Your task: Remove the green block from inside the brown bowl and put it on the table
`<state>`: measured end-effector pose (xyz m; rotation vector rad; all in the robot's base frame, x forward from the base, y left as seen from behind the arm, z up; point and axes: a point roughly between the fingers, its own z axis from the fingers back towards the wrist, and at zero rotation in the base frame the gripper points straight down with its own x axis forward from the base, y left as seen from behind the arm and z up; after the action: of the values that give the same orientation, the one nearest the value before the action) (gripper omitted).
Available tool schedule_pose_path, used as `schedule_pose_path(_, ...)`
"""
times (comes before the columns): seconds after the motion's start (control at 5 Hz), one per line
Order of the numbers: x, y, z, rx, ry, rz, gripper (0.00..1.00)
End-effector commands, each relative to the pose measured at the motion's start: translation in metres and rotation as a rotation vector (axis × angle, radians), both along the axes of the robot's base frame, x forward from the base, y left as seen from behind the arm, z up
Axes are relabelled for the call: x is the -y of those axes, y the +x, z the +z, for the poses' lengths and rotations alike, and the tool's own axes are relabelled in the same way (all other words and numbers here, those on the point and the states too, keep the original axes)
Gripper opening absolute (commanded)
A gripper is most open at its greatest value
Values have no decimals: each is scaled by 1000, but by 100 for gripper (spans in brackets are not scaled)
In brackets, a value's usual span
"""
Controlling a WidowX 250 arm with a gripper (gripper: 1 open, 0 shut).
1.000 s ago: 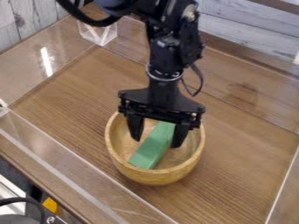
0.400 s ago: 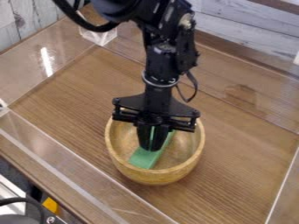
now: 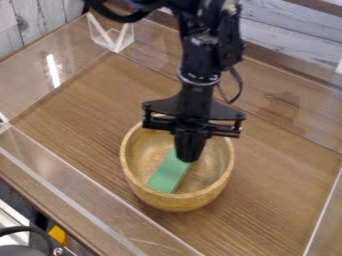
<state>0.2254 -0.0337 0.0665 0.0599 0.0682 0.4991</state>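
Arm upright, gripper [image 3: 191,150] pointing straight down into brown bowl [image 3: 130,166]. Fingers closed together at upper end of green block [image 3: 168,180], which lies in the bowl; grip unconfirmed. Table [image 3: 94,100] extends wide to the left; acrylic wall [image 3: 60,200] near the bowl's front.

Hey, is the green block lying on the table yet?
No, the green block sits inside the brown bowl, right under the gripper.

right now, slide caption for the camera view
Gripper shut over the upper end of the green block, which lies inside the brown bowl on the table.
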Motion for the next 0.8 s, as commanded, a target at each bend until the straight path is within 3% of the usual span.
schedule_pose_path(0.0, -11, 5, 19, 48, -11, 11, 0)
schedule_pose_path(0.2, -24, 3, 28, 53, -15, 23, 0)
schedule_pose_path(0.6, -36, 8, 73, 85, -31, 10, 0)
